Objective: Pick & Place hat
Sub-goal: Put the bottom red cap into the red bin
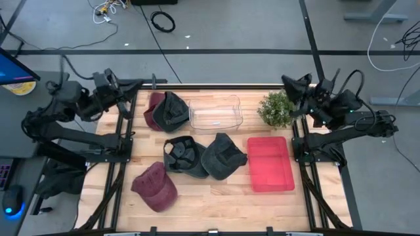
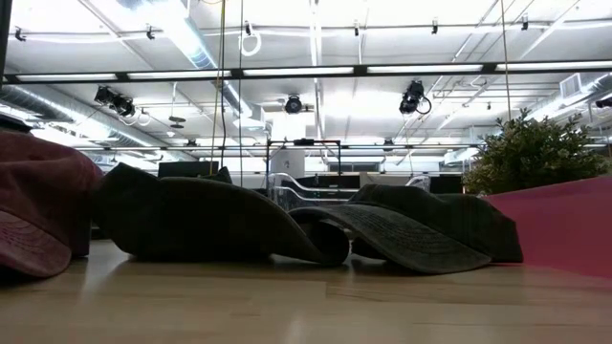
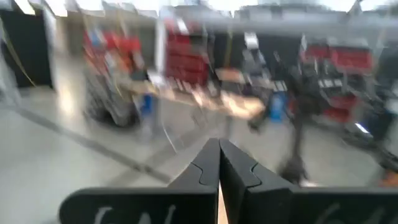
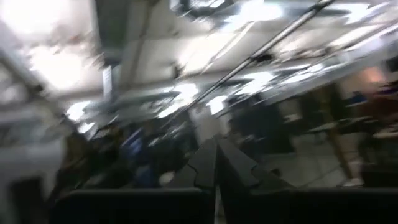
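Observation:
Several caps lie on the wooden table: a maroon one (image 1: 155, 187) near the front left, a maroon one (image 1: 155, 108) and a dark one (image 1: 174, 110) at the back left, and two dark ones (image 1: 184, 156) (image 1: 224, 155) in the middle, overlapping. In the low view the dark caps (image 2: 210, 225) (image 2: 421, 229) rest on their brims and crowns. My left gripper (image 3: 218, 163) is shut and raised at the table's far left corner. My right gripper (image 4: 216, 160) is shut and raised at the far right corner. Neither is near a cap.
A red tray (image 1: 270, 164) sits on the table's right part. A clear plastic bin (image 1: 216, 113) stands at the back middle, and a small green plant (image 1: 276, 108) at the back right. Bare wood (image 1: 216, 200) shows along the near edge.

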Motion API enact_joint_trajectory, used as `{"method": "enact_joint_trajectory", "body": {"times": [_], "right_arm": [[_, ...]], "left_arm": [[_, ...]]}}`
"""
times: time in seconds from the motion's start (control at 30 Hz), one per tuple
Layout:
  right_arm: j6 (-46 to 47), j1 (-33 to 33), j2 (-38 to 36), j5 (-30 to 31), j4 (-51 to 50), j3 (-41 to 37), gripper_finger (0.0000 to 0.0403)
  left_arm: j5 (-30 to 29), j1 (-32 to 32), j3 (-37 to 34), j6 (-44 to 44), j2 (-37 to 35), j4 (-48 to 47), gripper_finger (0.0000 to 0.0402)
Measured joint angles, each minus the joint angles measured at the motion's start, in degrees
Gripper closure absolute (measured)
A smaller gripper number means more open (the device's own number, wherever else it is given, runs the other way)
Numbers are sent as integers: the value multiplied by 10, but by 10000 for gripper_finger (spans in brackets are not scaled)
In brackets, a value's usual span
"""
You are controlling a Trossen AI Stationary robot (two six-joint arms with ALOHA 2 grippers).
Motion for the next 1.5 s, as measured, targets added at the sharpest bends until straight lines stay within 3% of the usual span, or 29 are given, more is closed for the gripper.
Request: {"method": "enact_joint_trajectory", "body": {"times": [0.13, 0.27, 0.4, 0.57, 0.7, 0.93, 1.17, 1.5], "right_arm": [[49, 0, 2, -19, -89, 0, 379], [99, 0, 0, -19, -139, 0, 355], [105, 0, 3, -28, -177, 0, 320], [136, 0, 5, -28, -193, 0, 280], [150, 0, 6, -28, -196, 0, 255], [146, 0, 11, -32, -219, 0, 227], [165, -1, 11, -57, -242, -1, 219], [165, 0, 24, -79, -243, -1, 220]], "left_arm": [[24, 0, 54, -153, 26, -163, 384], [60, 0, 102, -266, 61, -301, 342], [138, 0, 130, -333, 100, -386, 286], [286, 0, 134, -402, 143, -436, 217], [356, 0, 134, -421, 187, -494, 171], [412, -24, 134, -423, 280, -584, 128], [448, -69, 127, -409, 358, -610, 120], [500, -118, 16, -402, 378, -579, 114]]}}
